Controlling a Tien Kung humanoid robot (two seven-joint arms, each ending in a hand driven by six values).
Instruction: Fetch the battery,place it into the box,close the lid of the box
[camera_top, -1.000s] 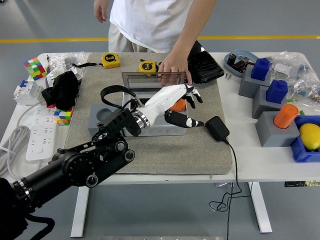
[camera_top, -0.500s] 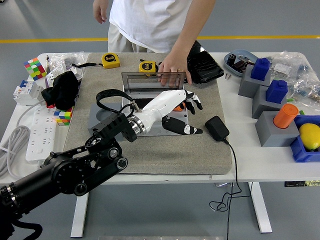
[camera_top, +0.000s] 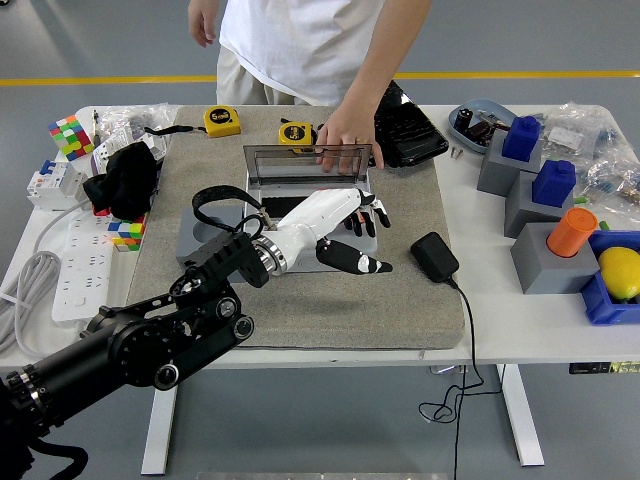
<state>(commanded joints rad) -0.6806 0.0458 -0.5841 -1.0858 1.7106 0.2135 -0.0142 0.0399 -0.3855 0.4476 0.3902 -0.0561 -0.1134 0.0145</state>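
Note:
A grey box (camera_top: 197, 238) sits on the grey mat, its clear lid (camera_top: 290, 162) standing upright at the far side. A person's hand (camera_top: 346, 133) rests on the lid's top edge. My left hand (camera_top: 368, 242), white with black fingertips, hovers over the box's right part. Its fingers are spread and hold nothing, and the thumb points right over the mat. The hand covers the inside of the box, so no battery shows. The right arm is out of view.
A black power adapter (camera_top: 433, 257) with its cable lies right of the box. Two yellow tape measures (camera_top: 222, 121) and a black case (camera_top: 412, 126) lie behind it. Grey blocks with blue and orange pieces (camera_top: 545, 195) stand at the right, a power strip (camera_top: 78, 262) and black cloth (camera_top: 125, 180) at the left.
My left hand has drawn back left and toward me from the box's right end, still spread. The orange piece seen under it earlier is now covered. The person's hand stays on the lid.

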